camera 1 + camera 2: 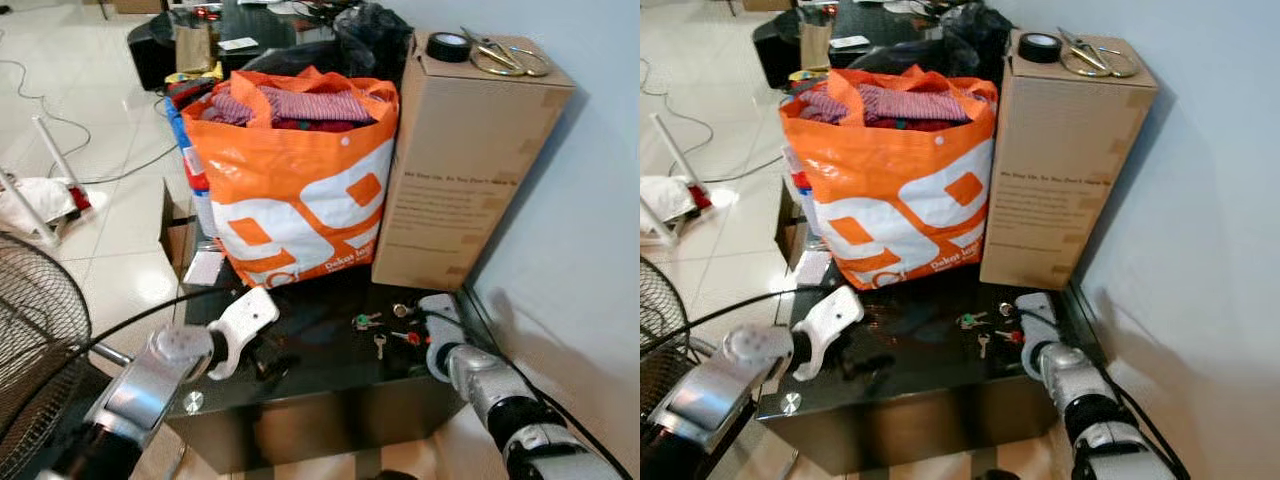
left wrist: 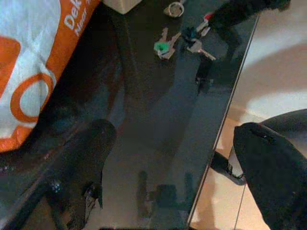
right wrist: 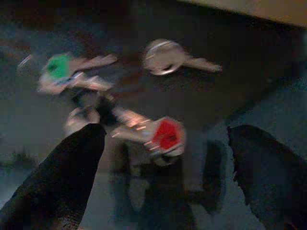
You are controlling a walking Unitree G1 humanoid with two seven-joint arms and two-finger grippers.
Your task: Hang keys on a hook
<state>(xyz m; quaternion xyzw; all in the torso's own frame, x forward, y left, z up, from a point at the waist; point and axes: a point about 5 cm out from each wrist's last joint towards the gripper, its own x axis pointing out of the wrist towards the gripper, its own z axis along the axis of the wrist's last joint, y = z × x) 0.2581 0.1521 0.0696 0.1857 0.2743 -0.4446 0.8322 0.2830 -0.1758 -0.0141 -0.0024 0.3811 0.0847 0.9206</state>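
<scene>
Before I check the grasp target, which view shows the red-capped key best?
The right wrist view: the red-capped key lies large between the open right gripper fingers, though blurred. Both eye views show it small beside that gripper on the black table; the left wrist view catches it far off.

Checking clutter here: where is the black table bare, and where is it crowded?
Bare glass lies between the left tool and the keys. The back is crowded by the orange bag and cardboard box; the right tool hangs over the keys.
</scene>
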